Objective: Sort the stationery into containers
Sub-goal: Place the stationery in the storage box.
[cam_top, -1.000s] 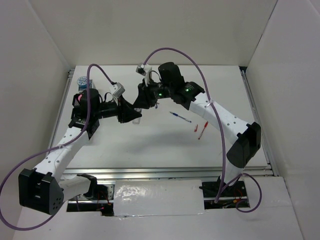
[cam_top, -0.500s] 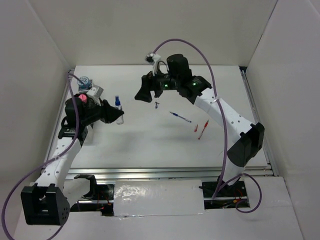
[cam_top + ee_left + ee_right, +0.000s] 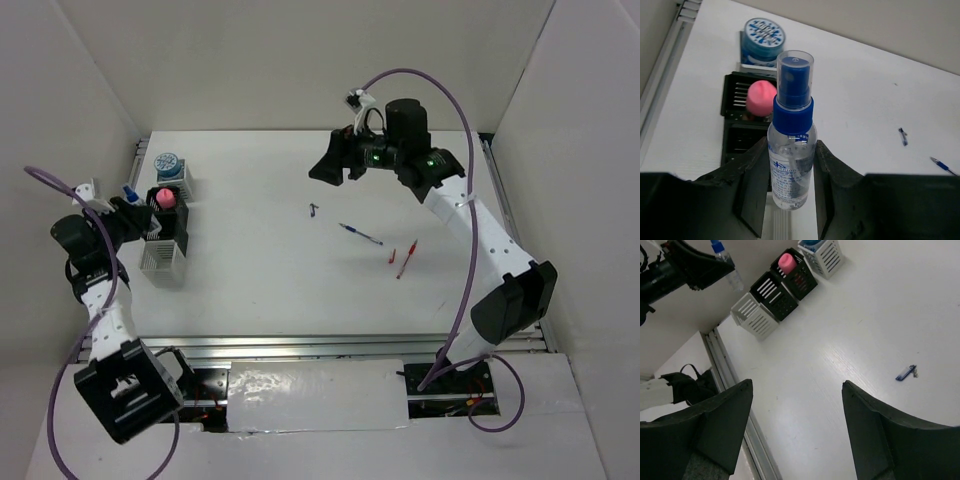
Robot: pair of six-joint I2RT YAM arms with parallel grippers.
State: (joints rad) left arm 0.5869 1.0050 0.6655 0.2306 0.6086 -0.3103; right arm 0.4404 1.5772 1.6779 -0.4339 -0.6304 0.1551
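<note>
Plainly, the left gripper (image 3: 790,186) is clenched on the tiny blue-capped clear bottle (image 3: 792,131): one finger presses each side of the bottle's lower body, and the blue cap stands clear above the fingertips. The bottle is held off the table, next to the row of organizer boxes (image 3: 165,228) on its left side. Seen from the left wrist, the bottle's cap overlaps the black mesh box (image 3: 735,95) that holds the pink oblong block (image 3: 761,97).

At the far end of that row, a round blue-white tin (image 3: 762,34) sits in a white slotted box (image 3: 172,180). At the near end stands another white slotted box (image 3: 162,262).

The right gripper (image 3: 796,390) hangs released, its fingers spread wide with nothing between them, well to the right of the row. On the table right of the row lie a small blue piece (image 3: 314,209), the blue pen (image 3: 360,234), the short red piece (image 3: 392,255) and the red pen (image 3: 405,260).
</note>
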